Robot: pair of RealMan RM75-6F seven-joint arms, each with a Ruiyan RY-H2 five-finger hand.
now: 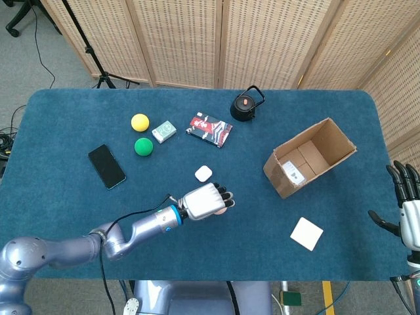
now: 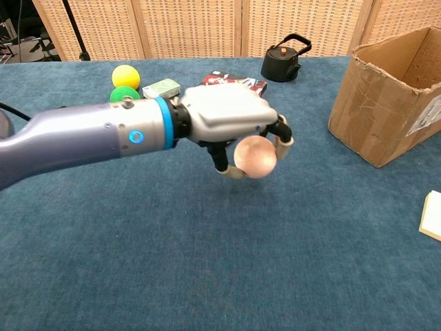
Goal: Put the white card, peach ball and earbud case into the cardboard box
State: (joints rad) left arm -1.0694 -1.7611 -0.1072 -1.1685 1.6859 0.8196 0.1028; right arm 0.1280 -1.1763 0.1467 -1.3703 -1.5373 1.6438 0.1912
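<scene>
My left hand (image 1: pixel 205 199) (image 2: pixel 231 124) grips the peach ball (image 2: pixel 255 156) (image 1: pixel 222 210) above the middle of the table, left of the cardboard box (image 1: pixel 308 157) (image 2: pixel 393 96). The box stands upright, opening upward in the head view. The white earbud case (image 1: pixel 203 173) sits just behind the hand and is hidden by it in the chest view. The white card (image 1: pixel 306 233) (image 2: pixel 432 215) lies in front of the box. My right hand (image 1: pixel 405 203) hangs at the table's right edge, fingers spread, holding nothing.
A black phone (image 1: pixel 107 165), a green ball (image 1: pixel 143 146) (image 2: pixel 121 91), a yellow ball (image 1: pixel 140 122) (image 2: pixel 125 74), a small green box (image 1: pixel 163 131) (image 2: pixel 161 88), a red-and-black book (image 1: pixel 209 130) and a black kettle (image 1: pixel 245 105) (image 2: pixel 284 59) lie across the back of the blue table (image 1: pixel 79 216).
</scene>
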